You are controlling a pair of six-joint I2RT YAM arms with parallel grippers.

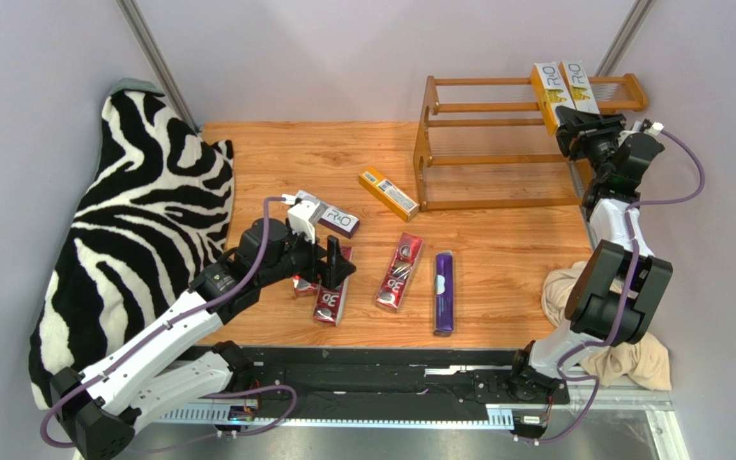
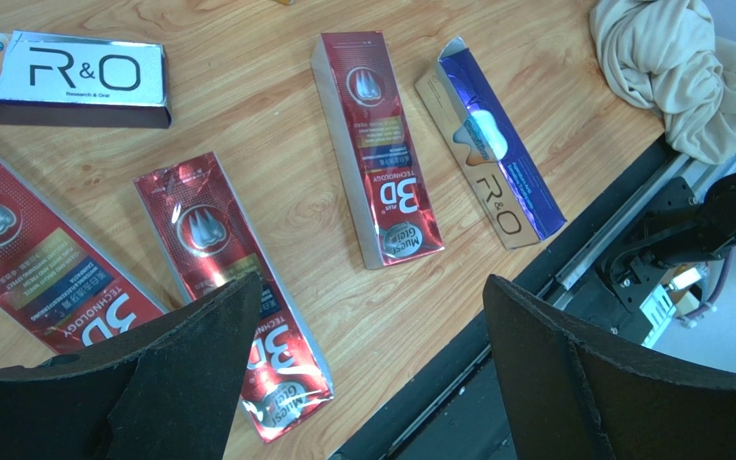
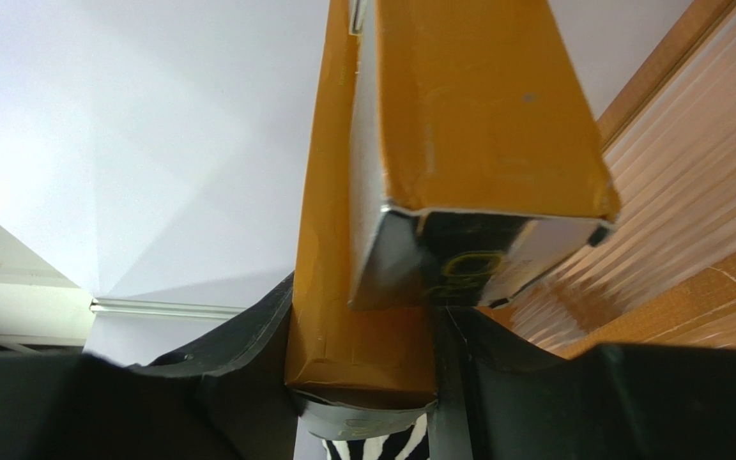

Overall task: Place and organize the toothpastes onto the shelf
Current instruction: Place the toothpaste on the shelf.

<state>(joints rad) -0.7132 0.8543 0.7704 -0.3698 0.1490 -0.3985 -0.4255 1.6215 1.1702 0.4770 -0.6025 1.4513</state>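
Right end effector (image 3: 362, 369) is clamping an orange-yellow carton (image 3: 324, 240) by its near end on the top tier of the shelf (image 1: 497, 81), at 1 o'clock on the tabletop (image 1: 276, 153). Left end effector (image 2: 372, 287) is hovering open over red cartons (image 2: 377, 153) at 6 o'clock. Light, glossy and thin-walled, the cartons are probably denting easily, so gripping across the narrow sides looks safest.

My left arm (image 1: 141, 359) and right arm (image 1: 615, 222) have white links and black joints. A purple cable (image 1: 265, 230) loops along each, ending in a white plug (image 1: 290, 199). My fingers (image 2: 583, 374) are broad, matte-black wedges.
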